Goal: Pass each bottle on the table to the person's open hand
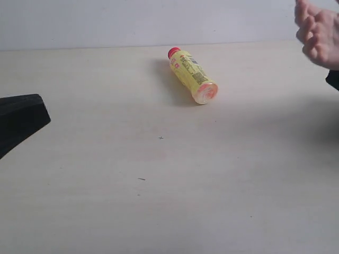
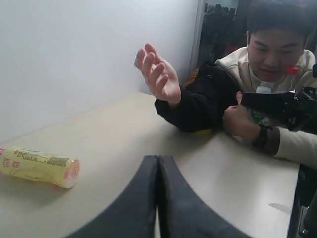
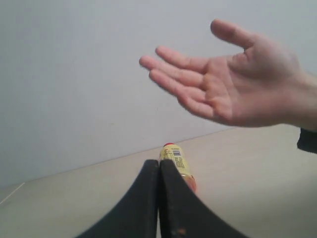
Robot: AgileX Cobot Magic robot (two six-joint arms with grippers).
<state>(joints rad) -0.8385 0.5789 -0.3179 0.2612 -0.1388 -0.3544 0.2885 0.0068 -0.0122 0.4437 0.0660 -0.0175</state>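
One yellow bottle (image 1: pixel 192 76) with a red cap lies on its side on the pale table (image 1: pixel 159 201), far of centre, its base towards the near right. The left wrist view shows the bottle (image 2: pixel 37 166) off to one side of my shut, empty left gripper (image 2: pixel 158 157). In the exterior view my left gripper (image 1: pixel 42 114) pokes in at the left edge, well away from the bottle. My right gripper (image 3: pixel 159 162) is shut and empty, with the bottle (image 3: pixel 176 161) lying well beyond its tips. The person's open hand (image 1: pixel 318 34) is held up at the far right, palm (image 3: pixel 223 84) open.
The person (image 2: pixel 272 54) sits at the table's far right side, one forearm resting on it. Two bottle tops, one white (image 2: pixel 264 88) and one red (image 2: pixel 293 70), show near their chest. A pale wall (image 1: pixel 132 21) backs the table.
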